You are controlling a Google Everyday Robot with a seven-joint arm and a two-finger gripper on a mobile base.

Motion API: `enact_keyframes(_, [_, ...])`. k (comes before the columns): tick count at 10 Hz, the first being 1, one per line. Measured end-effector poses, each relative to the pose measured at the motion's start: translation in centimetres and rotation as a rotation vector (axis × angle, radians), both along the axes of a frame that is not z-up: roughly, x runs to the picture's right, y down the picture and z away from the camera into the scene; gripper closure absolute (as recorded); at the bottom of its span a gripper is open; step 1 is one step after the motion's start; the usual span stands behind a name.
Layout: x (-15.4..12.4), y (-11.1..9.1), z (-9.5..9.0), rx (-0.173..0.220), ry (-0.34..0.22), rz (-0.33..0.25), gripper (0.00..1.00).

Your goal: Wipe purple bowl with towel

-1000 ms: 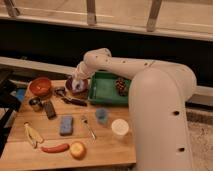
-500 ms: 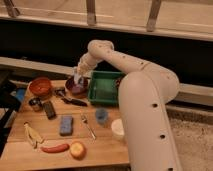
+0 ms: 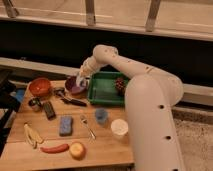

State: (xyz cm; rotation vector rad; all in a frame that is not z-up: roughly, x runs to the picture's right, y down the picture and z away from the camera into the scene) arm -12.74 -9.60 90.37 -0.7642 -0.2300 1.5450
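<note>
The purple bowl (image 3: 75,86) sits at the back of the wooden table (image 3: 45,150), left of the green tray. My white arm reaches from the right over the tray, and my gripper (image 3: 81,79) is down at the bowl's right rim, over its inside. A pale bit shows at the gripper tip; I cannot tell whether it is the towel. No towel is plainly seen elsewhere.
A green tray (image 3: 102,95) holds a dark pinecone-like item (image 3: 120,84). An orange bowl (image 3: 40,86), black ladle (image 3: 70,99), metal cup (image 3: 35,103), dark block (image 3: 49,110), blue sponge (image 3: 65,125), fork (image 3: 88,127), blue cup (image 3: 101,116), white cup (image 3: 120,128), banana (image 3: 33,135), red chili (image 3: 55,148) and apple (image 3: 77,150) lie around.
The arm has shifted a little and the gripper has moved slightly over the purple bowl. Table objects have not moved.
</note>
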Motion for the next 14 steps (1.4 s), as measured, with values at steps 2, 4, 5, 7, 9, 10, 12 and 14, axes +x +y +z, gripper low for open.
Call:
enact_keyframes(2, [-0.4,0.8,1.0,-0.029,-0.013,-0.003,1.00])
enact_keyframes(4, [-1.3,1.7,1.7,-0.057,-0.032,-0.014,1.00])
enact_keyframes(5, [-2.1,2.6,2.1,-0.080,-0.047,-0.023,1.00])
enact_keyframes(7, [-3.2,3.8,2.7,-0.117,-0.068,-0.037,1.00])
enact_keyframes(9, [-4.0,4.7,2.8,-0.144,-0.070,-0.059,1.00])
enact_keyframes(10, [-3.7,4.8,2.8,-0.150,-0.050,-0.057,1.00])
enact_keyframes(12, [-2.9,3.2,3.0,-0.129,0.009,-0.062,1.00])
enact_keyframes(14, [-3.2,1.9,4.0,-0.123,0.058,-0.082,1.00])
